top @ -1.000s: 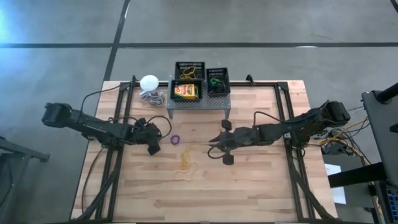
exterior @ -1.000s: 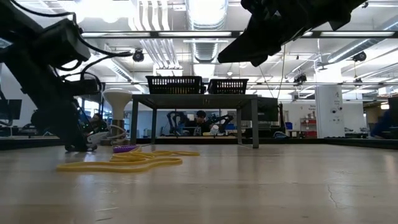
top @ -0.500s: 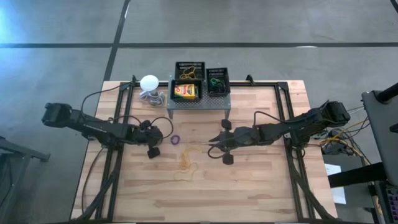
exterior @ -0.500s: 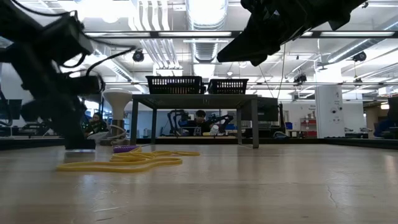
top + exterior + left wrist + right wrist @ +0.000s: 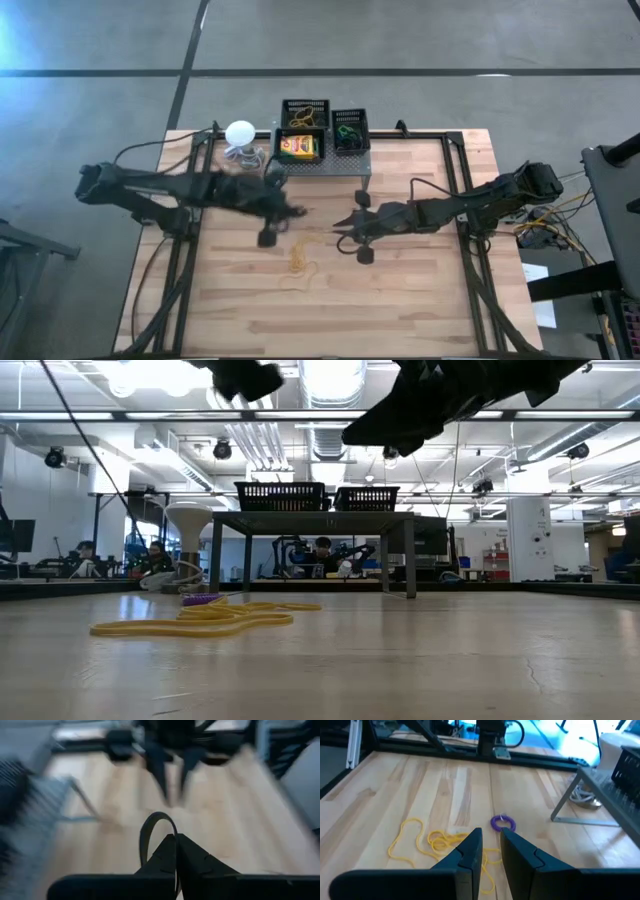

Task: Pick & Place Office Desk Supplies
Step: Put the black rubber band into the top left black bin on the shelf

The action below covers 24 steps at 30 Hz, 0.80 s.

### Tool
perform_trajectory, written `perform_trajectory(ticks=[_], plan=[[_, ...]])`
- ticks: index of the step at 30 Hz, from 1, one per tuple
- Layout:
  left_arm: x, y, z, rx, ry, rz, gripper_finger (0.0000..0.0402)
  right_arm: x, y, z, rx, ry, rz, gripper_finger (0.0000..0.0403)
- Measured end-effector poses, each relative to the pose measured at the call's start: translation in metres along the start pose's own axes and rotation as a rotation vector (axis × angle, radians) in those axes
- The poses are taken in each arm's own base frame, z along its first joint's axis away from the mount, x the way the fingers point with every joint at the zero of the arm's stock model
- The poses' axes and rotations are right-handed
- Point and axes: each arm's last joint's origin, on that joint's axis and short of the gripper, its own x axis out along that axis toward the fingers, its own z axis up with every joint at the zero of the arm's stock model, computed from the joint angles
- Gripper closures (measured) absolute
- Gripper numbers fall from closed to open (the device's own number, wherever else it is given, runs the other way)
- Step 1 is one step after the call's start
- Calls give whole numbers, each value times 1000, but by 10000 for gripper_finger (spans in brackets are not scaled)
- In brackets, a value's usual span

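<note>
the left gripper [image 5: 176,838] is seen raised above the table [image 5: 400,300], jaws pinched tight on a thin loop [image 5: 145,827] that stands up from the fingertips; its colour cannot be told. it is judged light, soft and springy, so a pinch across one strand is enough, though it could slip out. the purple ring [image 5: 502,822] and the tangled yellow rubber bands [image 5: 437,842] lie on the wood, near each other. the right gripper [image 5: 489,832] hovers above them, narrowly parted, holding nothing.

Purple ring [image 5: 502,823], yellow rubber bands [image 5: 436,843], black mesh trays [image 5: 305,111], pale striped wooden table [image 5: 420,290].
</note>
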Motion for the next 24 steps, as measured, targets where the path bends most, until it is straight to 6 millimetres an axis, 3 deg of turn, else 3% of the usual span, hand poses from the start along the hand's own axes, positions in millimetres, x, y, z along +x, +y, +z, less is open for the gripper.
perform_trajectory(ticks=[4,6,10,14,17,20,24], plan=[[13,46,48,130,134,148,399,0,0,4,5,-38,0,339],[24,82,65,136,201,223,399,0,0,4,8,-38,1,339],[35,163,79,94,333,342,391,0,0,3,41,-36,3,339],[33,243,71,-37,373,443,387,0,0,3,57,-31,4,339],[30,284,54,-141,377,435,387,0,0,3,57,-30,4,339],[29,307,35,-212,384,388,387,0,0,2,63,-27,4,339],[32,315,16,-263,417,358,385,0,0,1,78,-23,5,339]])
